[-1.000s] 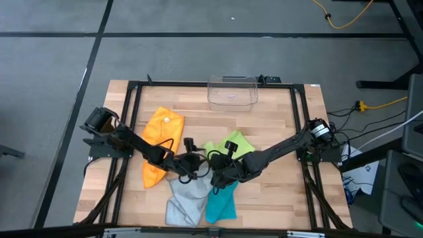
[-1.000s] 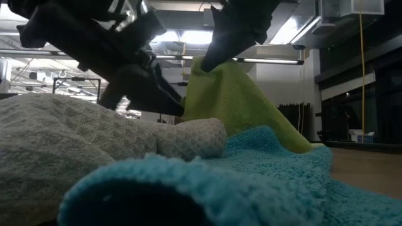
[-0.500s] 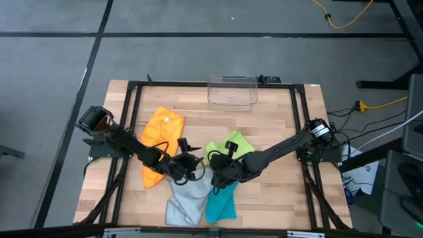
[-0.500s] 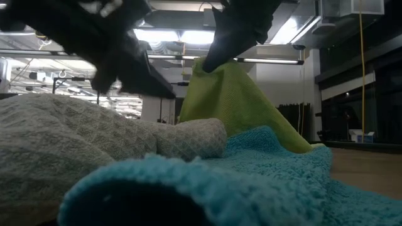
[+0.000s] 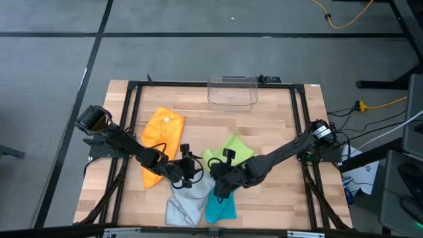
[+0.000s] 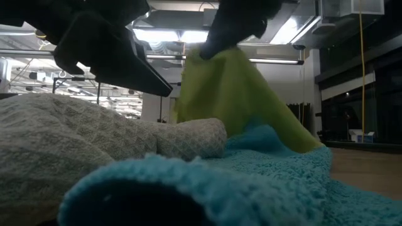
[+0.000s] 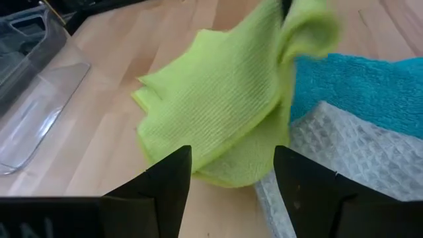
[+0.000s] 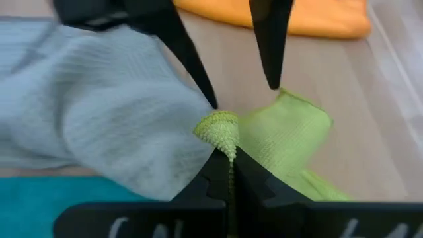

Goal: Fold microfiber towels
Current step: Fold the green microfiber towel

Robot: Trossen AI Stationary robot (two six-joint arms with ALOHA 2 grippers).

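Tabletop: pale wood, planked, matt. Lime green towel: fine ribbed microfiber cloth, matt. Light grey towel: waffle-weave cloth, coarse. Teal blue towel: looped terry pile, fuzzy. Orange towel: smooth cloth. Bin, upper centre: clear glossy plastic. Pincer fingers: matt black.

Wooden table: orange towel, green towel, grey towel, teal towel, clear bin.

Clear plastic bin at wooden table's far edge
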